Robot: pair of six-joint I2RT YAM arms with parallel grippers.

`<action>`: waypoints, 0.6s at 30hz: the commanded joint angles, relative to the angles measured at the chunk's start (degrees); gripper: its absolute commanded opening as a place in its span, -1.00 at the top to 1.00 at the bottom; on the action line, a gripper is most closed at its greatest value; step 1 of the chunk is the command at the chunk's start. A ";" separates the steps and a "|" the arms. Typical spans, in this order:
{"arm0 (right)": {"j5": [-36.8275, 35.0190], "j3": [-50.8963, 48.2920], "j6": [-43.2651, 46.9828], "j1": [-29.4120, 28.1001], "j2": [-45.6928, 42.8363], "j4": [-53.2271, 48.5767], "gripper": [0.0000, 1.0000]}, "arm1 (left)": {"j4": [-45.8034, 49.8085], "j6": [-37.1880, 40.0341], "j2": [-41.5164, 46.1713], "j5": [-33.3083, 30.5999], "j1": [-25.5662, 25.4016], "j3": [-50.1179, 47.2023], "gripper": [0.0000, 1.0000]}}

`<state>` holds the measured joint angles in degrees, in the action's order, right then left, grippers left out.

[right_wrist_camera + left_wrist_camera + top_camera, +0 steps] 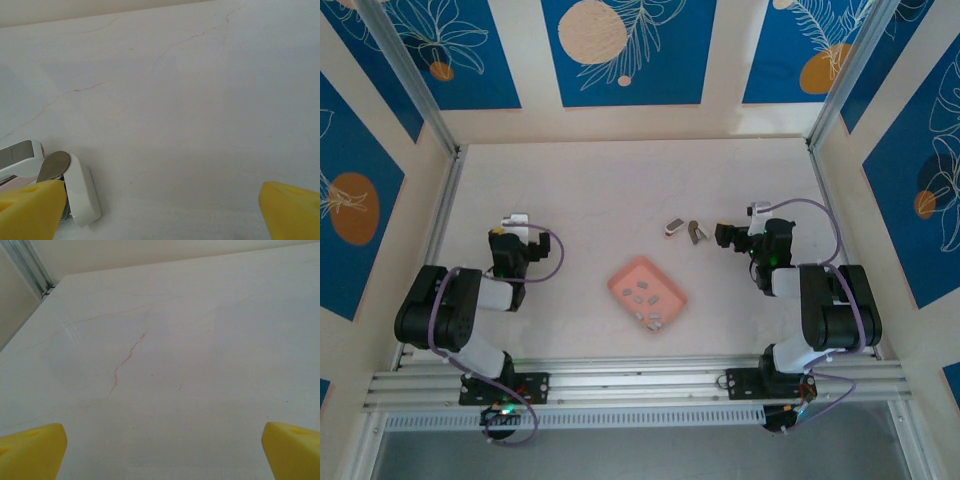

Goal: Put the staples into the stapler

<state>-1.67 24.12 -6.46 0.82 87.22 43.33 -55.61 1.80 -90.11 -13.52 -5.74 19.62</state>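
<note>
Starting at the near edge, we see both arms folded back over their bases, elbows low and wrists reaching out across the table. A little farther in, between the two arms, sits the pink tray (620,276), turned so that its long axis runs from far-left to near-right. The staples (643,296) lie loose inside it. They are several small grey strips at odd angles, too small for us to read any one strip's own axis.

Beyond the tray come the claws. The left gripper (517,221) points toward the far wall, its yellow fingertips (30,450) spread wide over bare table, holding nothing. The right gripper (727,236) is likewise released and empty, and it points toward the far wall, with the stapler (695,232) off to its left. In the right wrist view the stapler sits just beside the claw's left finger, and we cannot tell whether the two touch. A pinkish-white capsule-like piece (673,227) lies just left of the stapler.

So the staples lie back toward us from both claws — near-left of the right one, near-right of the left one — and the right claw is the closer of the two to both tray and stapler. We judge that whichever arm fetches a strip must draw its wrist back and tip it down into the tray.
</note>
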 commanded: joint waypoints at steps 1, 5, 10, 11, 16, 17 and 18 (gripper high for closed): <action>0.97 0.23 0.75 0.25 -0.03 1.79 -0.98 | -0.24 -0.84 0.46 1.13 0.71 0.73 -1.00; 1.06 0.15 0.67 0.32 -0.05 1.92 -0.98 | -0.28 -0.84 0.45 1.09 0.66 0.73 -1.00; 1.69 1.13 0.89 0.42 -1.30 -0.72 -0.98 | -0.04 0.34 2.43 4.39 0.57 0.20 -0.98; 2.87 2.58 1.30 0.47 -2.51 -4.09 -0.98 | 1.47 0.93 3.75 5.21 0.47 0.31 -0.95; 10.91 11.35 5.44 0.69 -7.88 -23.22 -0.98 | 15.46 2.17 14.90 8.94 0.14 3.06 -0.83; 12.95 13.21 7.26 0.58 -8.64 -26.60 -0.98 | 19.39 1.97 17.36 10.98 0.13 4.36 -0.81; 14.34 15.39 9.11 0.35 -9.18 -30.35 -0.98 | 22.54 2.10 19.52 13.80 0.12 5.67 -0.78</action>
<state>5.52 34.44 -2.96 1.23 80.99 25.04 -42.65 3.07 -75.31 -6.44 -5.74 21.37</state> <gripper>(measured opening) 0.991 0.900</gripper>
